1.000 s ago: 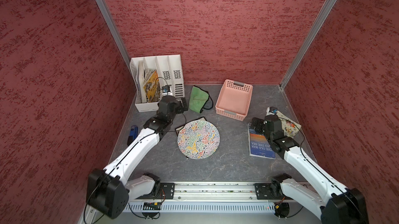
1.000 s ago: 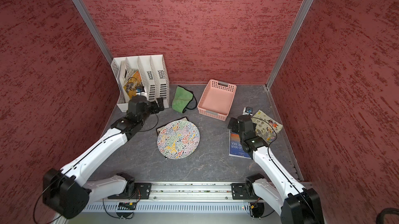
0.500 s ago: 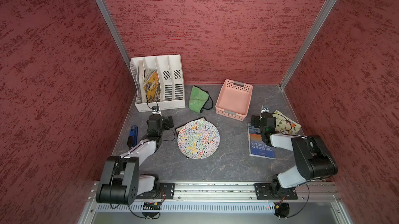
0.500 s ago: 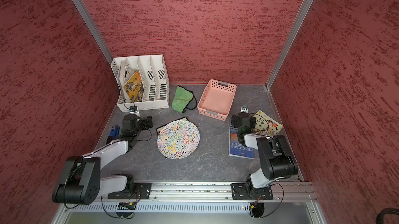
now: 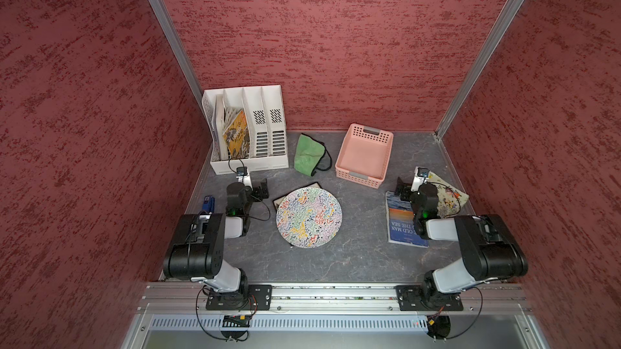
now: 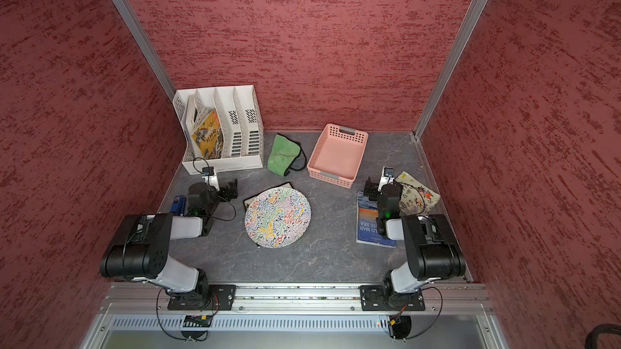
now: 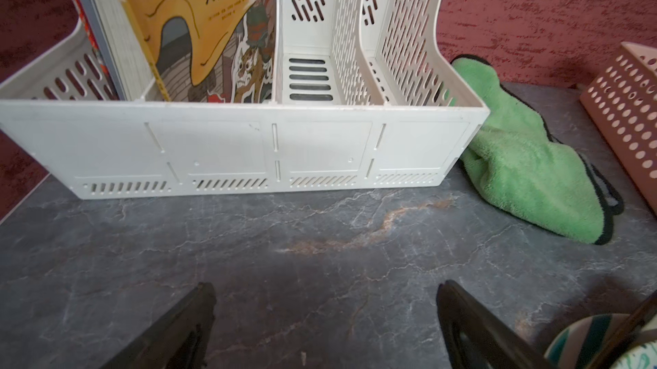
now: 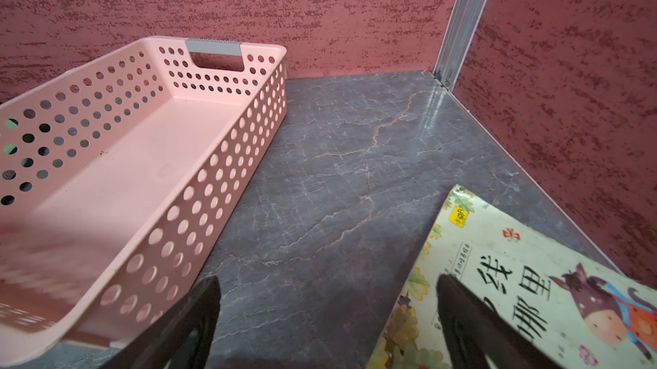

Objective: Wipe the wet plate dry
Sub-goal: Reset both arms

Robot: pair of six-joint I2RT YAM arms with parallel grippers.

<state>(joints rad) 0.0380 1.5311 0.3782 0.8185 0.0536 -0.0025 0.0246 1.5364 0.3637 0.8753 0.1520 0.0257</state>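
Note:
A round plate (image 5: 308, 218) (image 6: 277, 217) with a many-coloured squiggle pattern lies flat at the middle of the grey table; its edge also shows in the left wrist view (image 7: 583, 342). Behind it, beside the file rack, lies a crumpled green cloth (image 5: 307, 154) (image 6: 282, 154) (image 7: 526, 171). My left gripper (image 5: 263, 186) (image 6: 232, 185) (image 7: 325, 289) rests low to the left of the plate, open and empty over bare table. On the far right, my right gripper (image 5: 400, 187) (image 6: 369, 186) (image 8: 329, 282) is also open and empty, between the basket and a picture book.
A white file rack (image 5: 248, 135) holding books stands at the back left. A pink perforated basket (image 5: 364, 155) sits at the back, right of the cloth. A blue book (image 5: 400, 226) and a picture book (image 5: 447, 196) lie on the right. A small blue object (image 5: 208, 203) lies by the left wall.
Both arms have folded back and down toward the front rail, so the grippers now sit low over the table. Both stayed open. Plate and cloth have not moved.

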